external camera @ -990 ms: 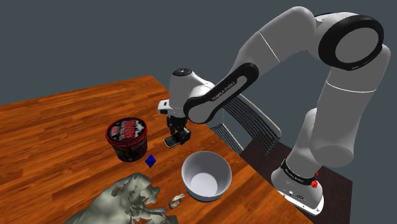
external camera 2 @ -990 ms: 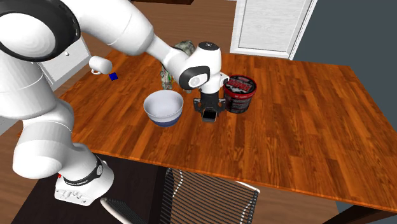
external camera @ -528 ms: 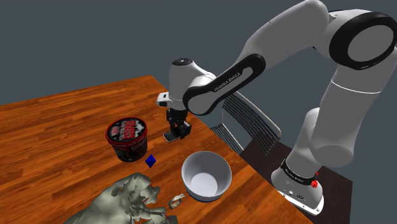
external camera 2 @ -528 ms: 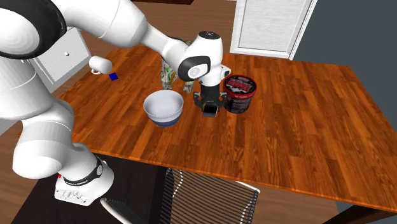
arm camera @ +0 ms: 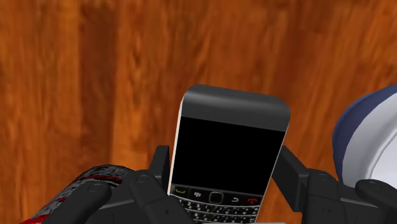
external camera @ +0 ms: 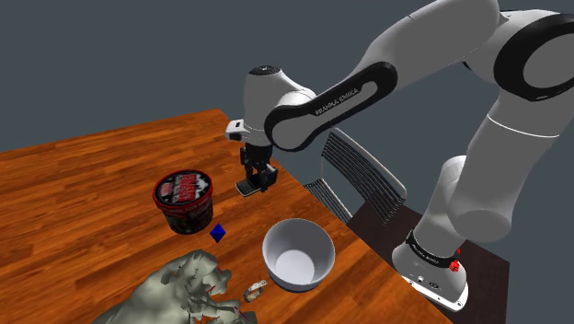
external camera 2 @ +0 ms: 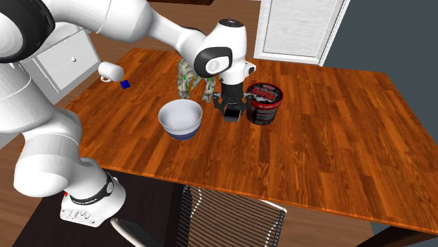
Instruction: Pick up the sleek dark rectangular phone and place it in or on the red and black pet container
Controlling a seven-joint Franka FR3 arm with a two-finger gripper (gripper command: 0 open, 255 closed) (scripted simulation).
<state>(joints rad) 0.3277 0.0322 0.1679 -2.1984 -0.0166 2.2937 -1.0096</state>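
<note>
bright, even, flat lighting with faint soft shadows.

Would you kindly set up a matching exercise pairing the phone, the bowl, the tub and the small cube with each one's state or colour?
Things:
1. phone
2. bowl
3. tub
4. cube

States:
A. blue, lying on the table
B. clasped in the gripper
C. red and black, standing upright
D. white inside, empty

Pairs: 1-B, 2-D, 3-C, 4-A.
</note>
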